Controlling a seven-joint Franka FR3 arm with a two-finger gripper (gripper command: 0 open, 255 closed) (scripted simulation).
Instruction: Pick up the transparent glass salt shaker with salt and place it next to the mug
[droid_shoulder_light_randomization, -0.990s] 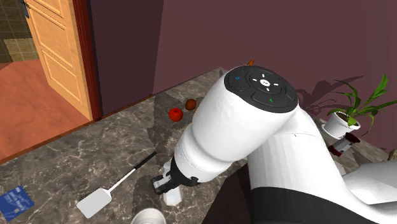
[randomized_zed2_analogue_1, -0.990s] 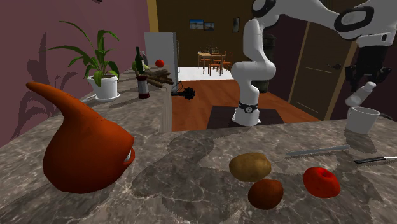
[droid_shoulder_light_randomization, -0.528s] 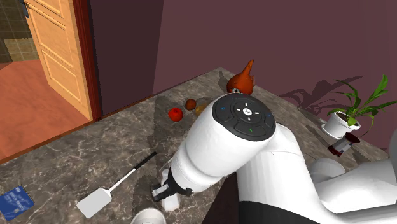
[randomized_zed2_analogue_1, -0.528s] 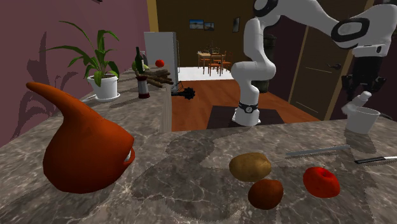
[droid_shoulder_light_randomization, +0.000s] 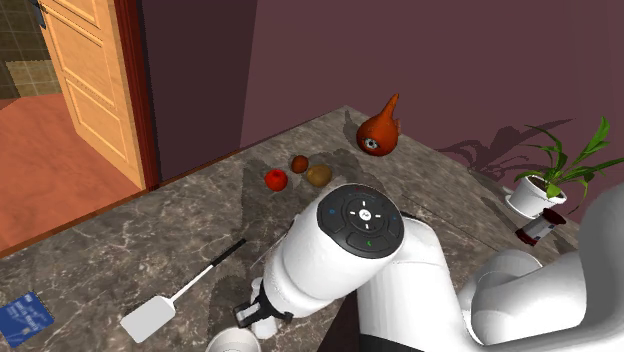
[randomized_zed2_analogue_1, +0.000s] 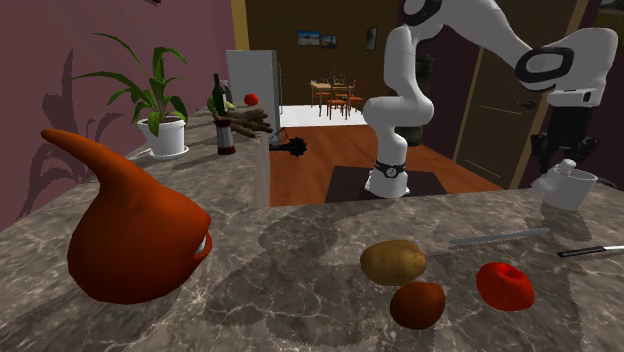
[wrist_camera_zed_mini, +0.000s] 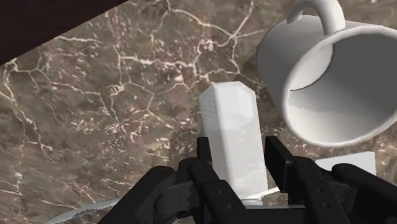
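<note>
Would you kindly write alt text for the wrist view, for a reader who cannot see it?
The black jaws of the gripper clasp a white salt shaker, held close beside a white mug whose open mouth faces the camera. Below them lies a brown marbled countertop with pale veins.

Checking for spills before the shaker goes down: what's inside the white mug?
Nothing shows inside the mug, just its bare white inner wall. The inner side nearest the hand is hidden behind the rim.
</note>
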